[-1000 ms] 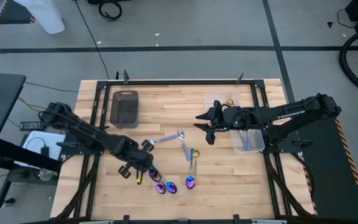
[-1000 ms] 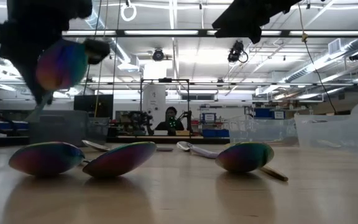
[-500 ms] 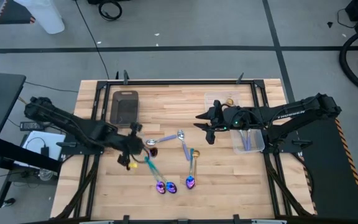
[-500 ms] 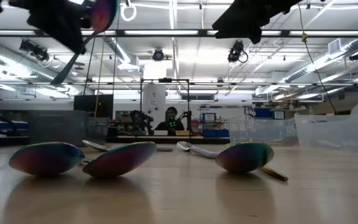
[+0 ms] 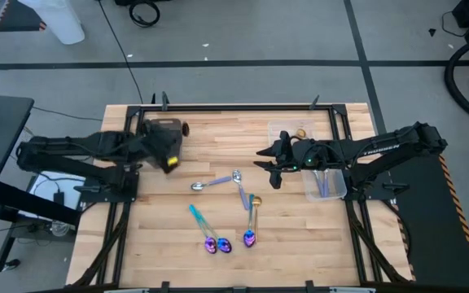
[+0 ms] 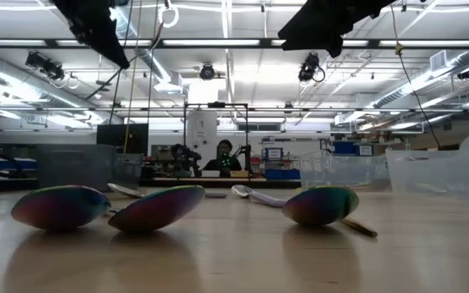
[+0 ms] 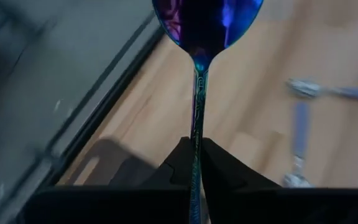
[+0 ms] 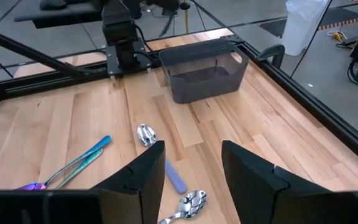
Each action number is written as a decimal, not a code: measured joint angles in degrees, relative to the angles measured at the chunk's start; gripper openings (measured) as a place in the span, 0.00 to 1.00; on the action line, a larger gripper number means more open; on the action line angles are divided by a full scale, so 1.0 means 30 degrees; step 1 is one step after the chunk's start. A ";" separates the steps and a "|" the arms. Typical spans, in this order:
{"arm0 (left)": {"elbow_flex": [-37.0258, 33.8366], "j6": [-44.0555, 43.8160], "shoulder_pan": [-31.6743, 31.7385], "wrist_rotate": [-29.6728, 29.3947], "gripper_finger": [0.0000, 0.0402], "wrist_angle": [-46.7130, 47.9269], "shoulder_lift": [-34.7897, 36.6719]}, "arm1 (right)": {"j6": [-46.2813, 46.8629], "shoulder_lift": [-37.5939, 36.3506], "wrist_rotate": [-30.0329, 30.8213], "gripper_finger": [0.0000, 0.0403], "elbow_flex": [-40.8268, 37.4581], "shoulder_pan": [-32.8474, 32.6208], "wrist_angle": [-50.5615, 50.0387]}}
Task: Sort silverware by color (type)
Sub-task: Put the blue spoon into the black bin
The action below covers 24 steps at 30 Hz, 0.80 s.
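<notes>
My left gripper (image 5: 169,155) is shut on an iridescent purple-blue spoon (image 7: 207,18), high over the near end of the dark grey tray (image 5: 163,134). My right gripper (image 5: 272,169) hovers open and empty right of the table's middle; it also shows in its wrist view (image 8: 191,174). On the wood lie two silver spoons (image 5: 216,181), a gold-tipped spoon (image 5: 256,200) and iridescent spoons (image 5: 218,243) with teal handles (image 5: 196,216). Their bowls (image 6: 145,207) rest on the table in the low view. My left gripper pinches the iridescent spoon's slim handle (image 7: 196,127) between its two fingers. The handle runs along the fingers and the bowl (image 7: 207,18) sticks out ahead of them. The spoon is lifted clear of the table.
A clear container (image 5: 326,184) holding spoons stands by the right arm, and another clear container (image 5: 290,130) holding a gold piece sits farther back. The dark tray also shows in the right wrist view (image 8: 204,74). Bare wood lies between the tray and the containers.
My left gripper has risen from the near part of the table and gone toward the far-left, to the dark tray, carrying the iridescent spoon clear of the wood. The other spoons and my right arm have kept still.
</notes>
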<state>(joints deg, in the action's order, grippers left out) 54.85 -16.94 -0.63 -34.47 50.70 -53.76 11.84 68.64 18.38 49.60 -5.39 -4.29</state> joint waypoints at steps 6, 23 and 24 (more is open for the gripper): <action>-0.0007 -0.2014 0.3161 0.0462 0.06 0.1453 -0.0227 | 0.0000 0.0000 0.0005 0.42 0.0000 -0.0007 0.0015; -0.1249 -0.2224 0.8224 0.2454 0.07 0.1048 -0.0217 | -0.0301 0.0000 0.0063 0.42 0.0000 0.0000 0.0124; -0.1673 -0.2211 0.8317 0.2454 0.07 0.0803 -0.0218 | -0.0313 0.0000 0.0066 0.42 0.0000 0.0000 0.0124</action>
<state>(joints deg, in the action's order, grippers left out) 49.83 -23.57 24.32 -27.11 53.10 -54.41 10.90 68.64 18.58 49.60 -5.39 -3.92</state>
